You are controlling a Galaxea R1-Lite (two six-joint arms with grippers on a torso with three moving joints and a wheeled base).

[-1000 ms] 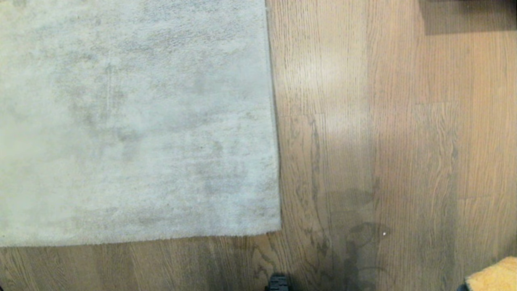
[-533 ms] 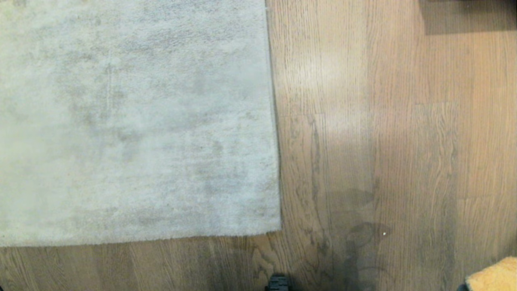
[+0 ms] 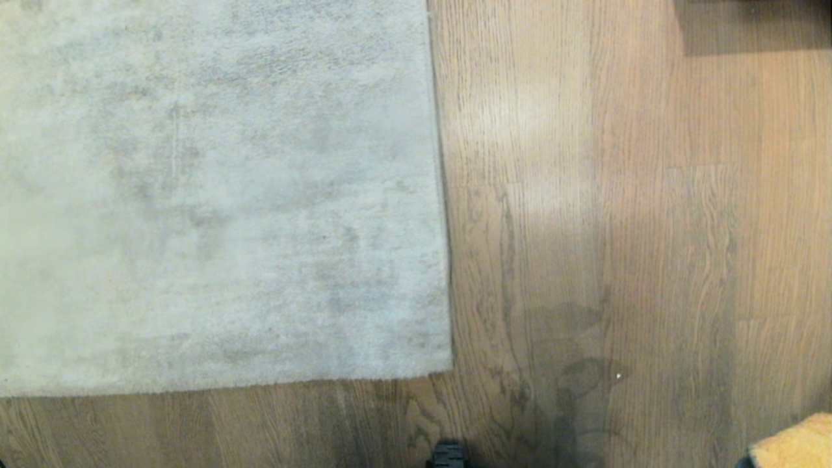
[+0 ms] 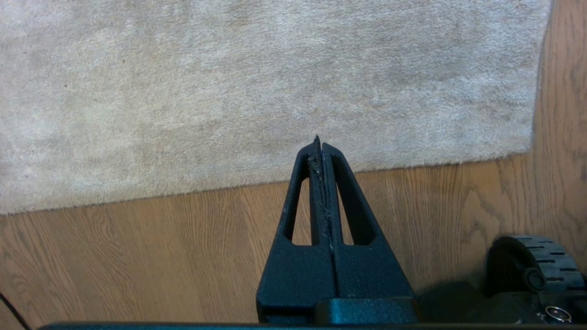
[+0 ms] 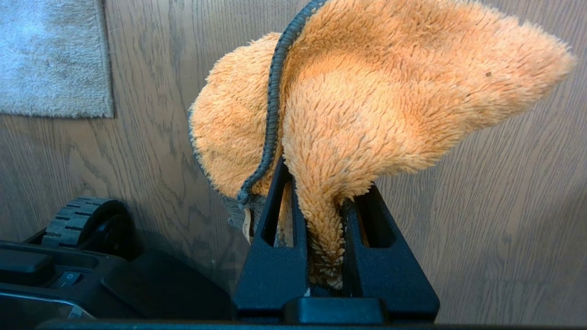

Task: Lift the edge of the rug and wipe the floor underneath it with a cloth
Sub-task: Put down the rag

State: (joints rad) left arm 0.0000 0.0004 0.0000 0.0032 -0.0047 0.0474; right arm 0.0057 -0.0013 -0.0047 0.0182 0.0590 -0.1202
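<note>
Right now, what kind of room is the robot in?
Probably a room in a home: a soft grey rug lies on wood-plank floor, and the right end effector holds a fluffy orange cloth.

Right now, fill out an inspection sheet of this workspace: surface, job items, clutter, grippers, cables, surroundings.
Surface: brown wood-grain floor, bare beside the rug; a small white speck lies on it.
Job items: grey rug lies flat, its rug edge and corner not lifted. Orange fluffy cloth with dark trim hangs above the floor.
Clutter: nothing seen apart from the speck.
Grippers: left gripper shut and empty, above the rug's near border. Right gripper shut on the cloth, off the rug over bare floor.
Cables: a thin dark line at the corner of the left wrist view, possibly a cable.
Surroundings: the robot's base wheel; a dark shape at the far right.
</note>
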